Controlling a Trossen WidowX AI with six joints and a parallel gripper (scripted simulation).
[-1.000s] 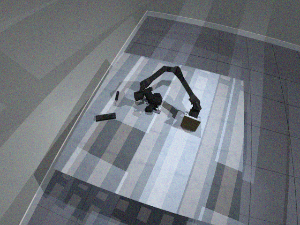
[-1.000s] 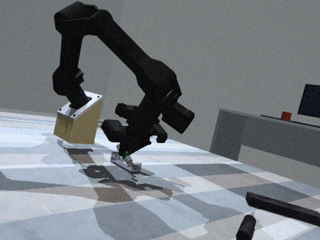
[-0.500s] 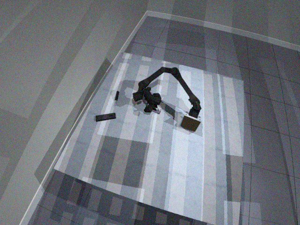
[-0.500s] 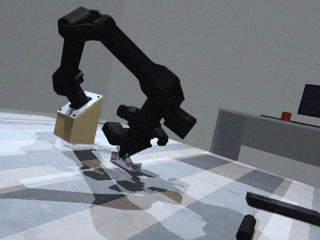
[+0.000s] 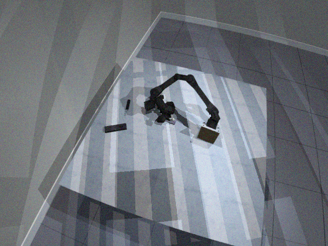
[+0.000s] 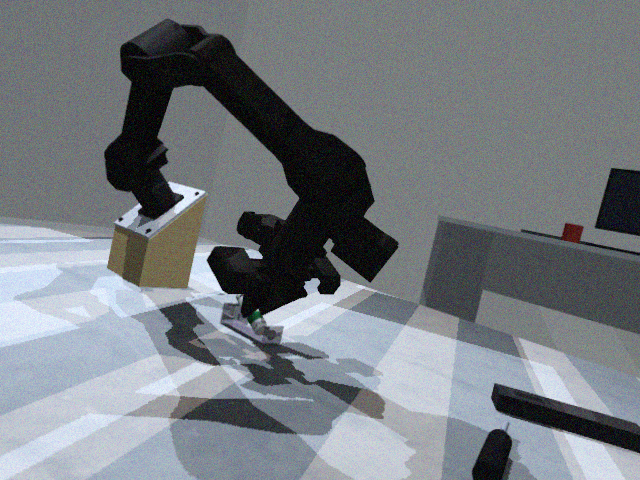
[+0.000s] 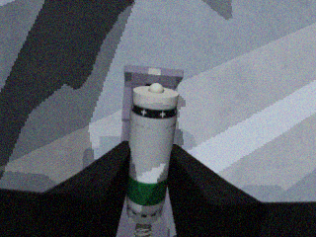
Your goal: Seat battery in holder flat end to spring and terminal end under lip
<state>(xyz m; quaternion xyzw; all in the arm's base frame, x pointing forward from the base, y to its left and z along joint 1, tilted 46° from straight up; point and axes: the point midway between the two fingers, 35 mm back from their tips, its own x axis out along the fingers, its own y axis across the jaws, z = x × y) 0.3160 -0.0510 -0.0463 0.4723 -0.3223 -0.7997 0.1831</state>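
Note:
My gripper (image 5: 165,119) (image 6: 251,311) (image 7: 149,150) is shut on the white battery (image 6: 260,326) (image 7: 152,135), gripping its sides. The battery has a green band near its flat end and a black band near its terminal end. In the exterior view it is tilted, terminal end higher, over the pale purple holder (image 5: 172,122) (image 6: 276,334) (image 7: 177,77). In the wrist view the terminal end is close to the holder's far end wall, and the spring (image 7: 143,229) shows beyond the flat end. Whether the battery touches the spring or holder floor cannot be told.
A black bar (image 5: 115,128) (image 6: 568,417) and a black-handled tool (image 5: 127,104) (image 6: 492,454) lie on the table, away from the holder. The arm's base stands on a wooden block (image 5: 208,135) (image 6: 168,253). A grey partition and a red object (image 6: 572,232) are in the background.

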